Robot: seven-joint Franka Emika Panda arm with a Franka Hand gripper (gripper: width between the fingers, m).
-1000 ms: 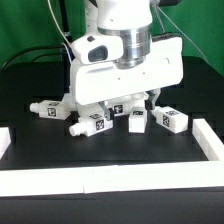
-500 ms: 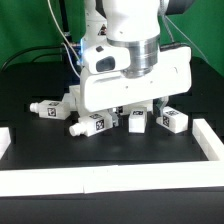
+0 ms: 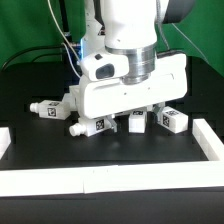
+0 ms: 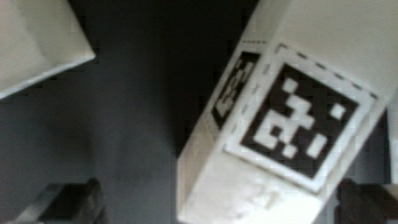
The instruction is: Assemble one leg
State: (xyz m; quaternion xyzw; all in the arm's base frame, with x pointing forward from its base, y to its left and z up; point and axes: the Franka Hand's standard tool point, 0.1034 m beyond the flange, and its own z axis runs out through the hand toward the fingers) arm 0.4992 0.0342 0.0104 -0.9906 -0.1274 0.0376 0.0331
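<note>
Several white legs with black-and-white tags lie in a row on the black table: one at the exterior view's left (image 3: 45, 107), one left of centre (image 3: 95, 125), one in the middle (image 3: 137, 122) and one on the right (image 3: 172, 120). My gripper (image 3: 138, 108) hangs low over the middle leg, its fingers showing below the white hand. In the wrist view a tagged leg (image 4: 294, 120) lies tilted between my fingertips (image 4: 228, 205). It is close to one dark finger (image 4: 381, 200) and well apart from the other (image 4: 71, 203). The jaws stand wide, not closed on it.
A low white wall runs along the table's front (image 3: 100, 180) and up both sides (image 3: 208, 140). A green backdrop stands behind. In the wrist view a blurred white part (image 4: 36, 40) lies beside the leg; I cannot tell what it is.
The hand has come down and shifted a little toward the exterior view's right, now lower over the row of legs. The legs have not moved.
</note>
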